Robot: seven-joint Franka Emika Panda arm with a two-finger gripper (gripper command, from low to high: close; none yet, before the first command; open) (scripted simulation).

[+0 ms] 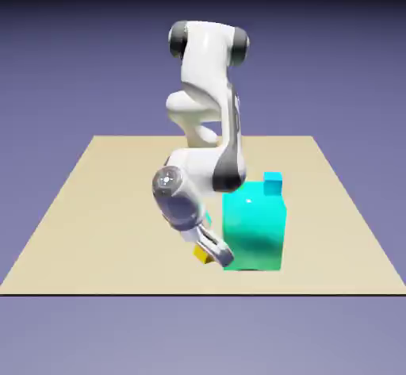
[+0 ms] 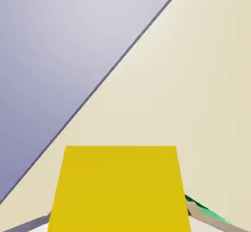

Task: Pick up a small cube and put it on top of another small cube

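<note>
At six o'clock on the tabletop [image 1: 95,223] in the exterior view, just inside the near edge, the pincer [image 1: 216,251] is slanting down toward five o'clock, pinching the yellow cube [image 1: 202,254]. From the left, a broad stretch of bare board is lying open between the table's slanting side and the arm [image 1: 208,60], leaving plenty of room at nine o'clock. The arm is coming down from twelve o'clock. Beside its wrist a turquoise sliver [image 1: 208,218] is peeping out, too hidden to name. Just beside the finger ends, toward four o'clock, the big cyan block [image 1: 254,231] is standing, so the gap on that side is looking tight. On its top, toward one o'clock of the block, a small cyan cube [image 1: 273,181] is resting. Farther right, bare board is running out to the other side edge.

In the hand view, the blue-violet backdrop is filling ten o'clock, and the table's edge is cutting across from eight to one o'clock. The yellow cube is sitting large at six o'clock, between the two fingertips; whether it is touching the board is not clear. A green patch [image 2: 213,214] is showing between four and five o'clock. The board is looking smooth, pale and plain.
</note>
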